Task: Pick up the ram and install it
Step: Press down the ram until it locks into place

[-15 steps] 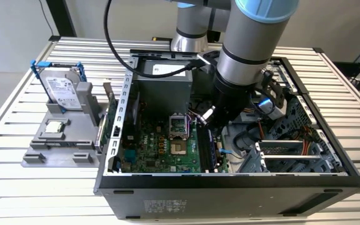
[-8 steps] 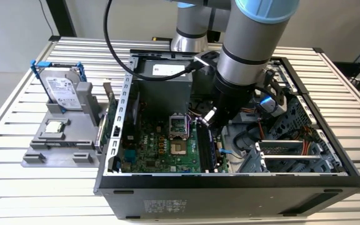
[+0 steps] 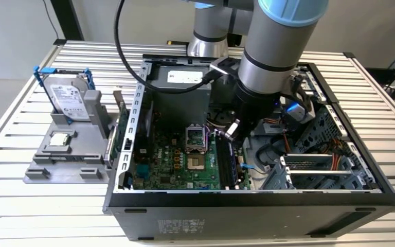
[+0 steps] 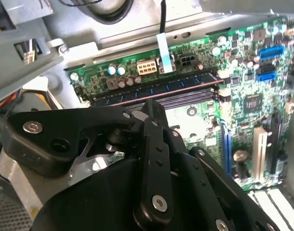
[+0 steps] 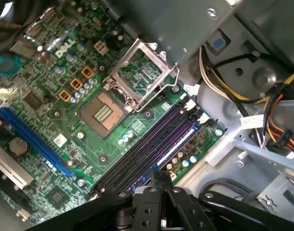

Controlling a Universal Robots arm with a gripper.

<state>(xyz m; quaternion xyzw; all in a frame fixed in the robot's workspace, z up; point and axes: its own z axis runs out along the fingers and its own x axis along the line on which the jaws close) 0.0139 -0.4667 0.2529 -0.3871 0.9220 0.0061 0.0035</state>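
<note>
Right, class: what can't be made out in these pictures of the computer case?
Whether the ram is clipped in: second wrist view, detail too small to judge.
Near ends of the memory slots: first wrist view, hidden behind the hand.
Where the hand touches down: exterior view, too small beneath the arm.

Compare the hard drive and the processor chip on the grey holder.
The hard drive stands upright; the processor chip lies flat. The hard drive is large and blue-framed; the processor chip is small, square and unframed. Both are silver, on the grey holder.
</note>
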